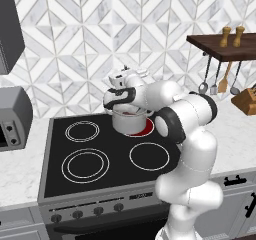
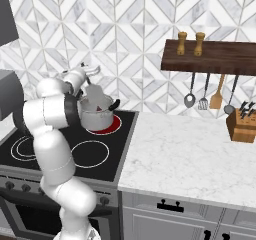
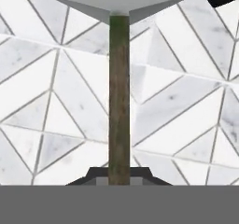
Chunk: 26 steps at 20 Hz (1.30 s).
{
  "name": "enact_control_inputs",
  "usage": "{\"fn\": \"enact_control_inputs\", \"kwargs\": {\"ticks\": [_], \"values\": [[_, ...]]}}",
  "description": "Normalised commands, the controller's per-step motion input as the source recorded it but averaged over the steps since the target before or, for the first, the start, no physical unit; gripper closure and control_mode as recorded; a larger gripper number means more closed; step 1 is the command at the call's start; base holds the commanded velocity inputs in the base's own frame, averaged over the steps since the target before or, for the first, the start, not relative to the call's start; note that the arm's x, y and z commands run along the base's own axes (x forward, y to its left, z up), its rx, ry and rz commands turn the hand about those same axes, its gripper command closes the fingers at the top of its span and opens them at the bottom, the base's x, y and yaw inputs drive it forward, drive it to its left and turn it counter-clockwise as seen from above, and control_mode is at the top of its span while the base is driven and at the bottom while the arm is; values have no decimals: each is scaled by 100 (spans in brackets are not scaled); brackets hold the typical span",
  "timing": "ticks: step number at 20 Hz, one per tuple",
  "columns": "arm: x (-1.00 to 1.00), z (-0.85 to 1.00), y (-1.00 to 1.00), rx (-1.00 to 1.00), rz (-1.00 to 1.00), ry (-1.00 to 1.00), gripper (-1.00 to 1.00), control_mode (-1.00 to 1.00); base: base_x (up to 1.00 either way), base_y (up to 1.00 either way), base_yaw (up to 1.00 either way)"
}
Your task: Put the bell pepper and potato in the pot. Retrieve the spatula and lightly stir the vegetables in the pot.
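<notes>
Gripper: the gripper (image 3: 119, 176) is clamped narrow on the spatula (image 3: 119, 97), whose brown handle runs up to a grey blade.
Pot: the pot (image 2: 97, 115) stands on the stove's back right burner (image 2: 111, 126), which glows red; something red shows inside, too small to name.
In the way: the arm's white wrist (image 1: 125, 91) hangs over the pot's mouth.
Around: utensils (image 2: 202, 96) hang under a wooden shelf (image 2: 210, 56); a knife block (image 2: 242, 124) stands on the marble counter (image 2: 185, 154).
Room: a chevron-tiled wall (image 1: 75, 39) stands behind.
</notes>
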Motion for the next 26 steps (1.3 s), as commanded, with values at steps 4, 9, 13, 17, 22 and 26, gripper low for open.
{"fn": "enact_control_inputs", "kwargs": {"ticks": [4,9,13,17,22,26], "values": [[28,-44,23,-13,2,-6,100,-100,0,0,0],[10,-34,45,-5,5,0,100,-100,0,0,0],[26,-33,53,0,8,0,100,-100,0,0,0],[30,-41,15,-2,5,0,100,-100,0,0,0],[28,-58,0,-5,4,0,100,-100,0,0,0],[38,-32,0,-1,4,-7,100,-100,0,0,0]]}}
